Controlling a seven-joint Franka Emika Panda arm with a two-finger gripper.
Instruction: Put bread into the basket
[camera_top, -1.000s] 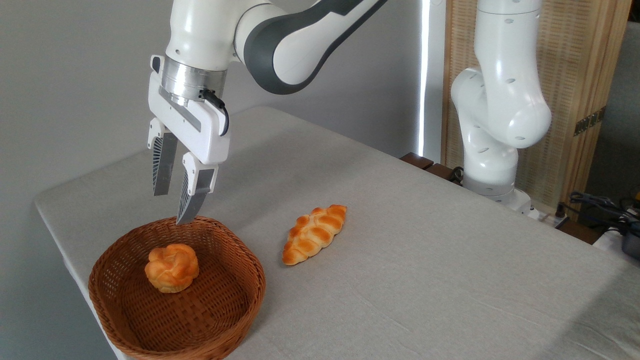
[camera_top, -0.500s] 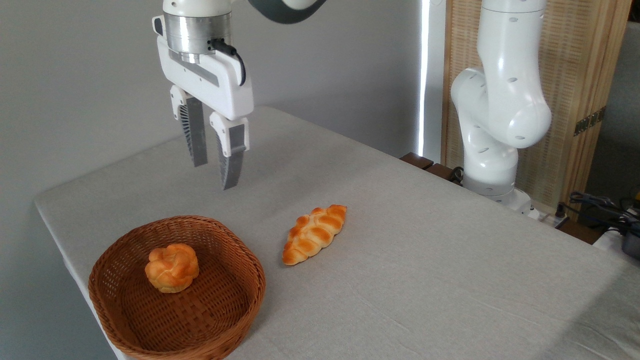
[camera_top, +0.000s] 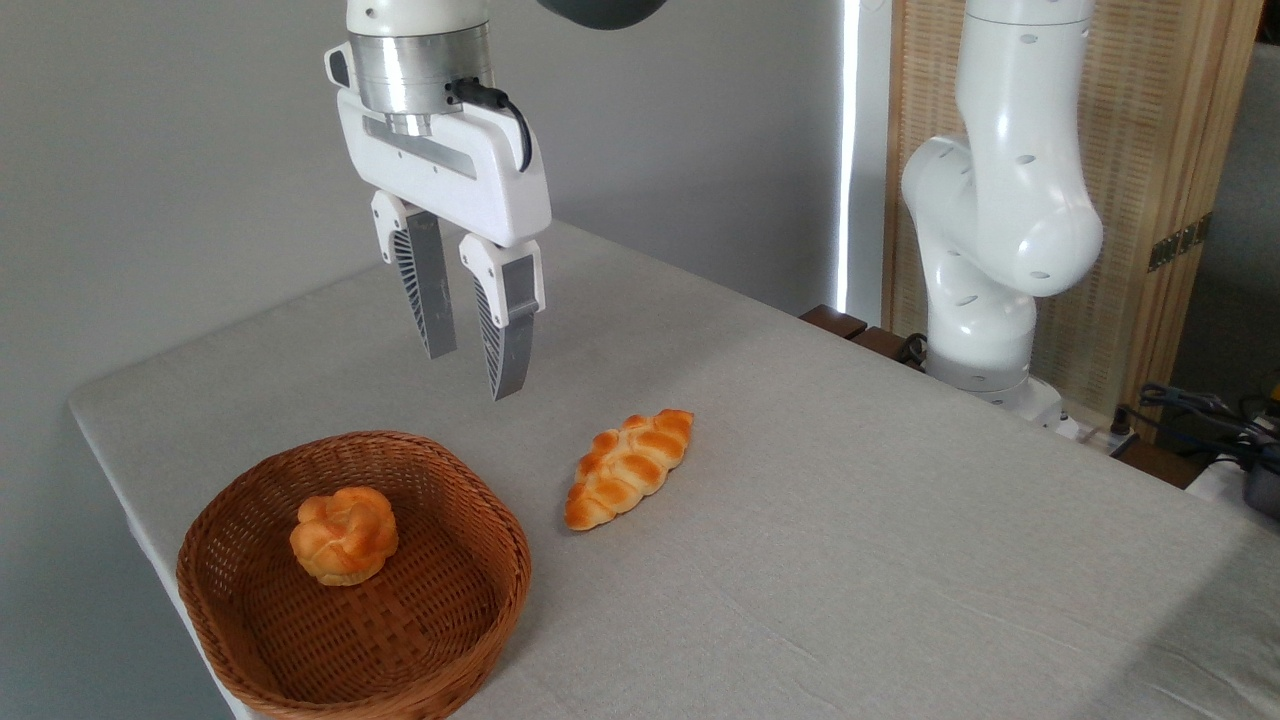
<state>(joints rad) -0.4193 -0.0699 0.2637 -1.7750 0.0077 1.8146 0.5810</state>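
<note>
gripper (camera_top: 474, 375) shifted right, jaws apart, empty; bread (camera_top: 343, 534) seemingly resting in basket (camera_top: 450, 620).

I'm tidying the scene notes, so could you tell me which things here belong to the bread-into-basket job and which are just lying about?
Part of the job:
round bun
wicker basket
gripper
braided loaf

Just lying about:
nothing on the table

Knotted golden bread (camera_top: 343, 535) inside wicker basket (camera_top: 455, 625)
</note>
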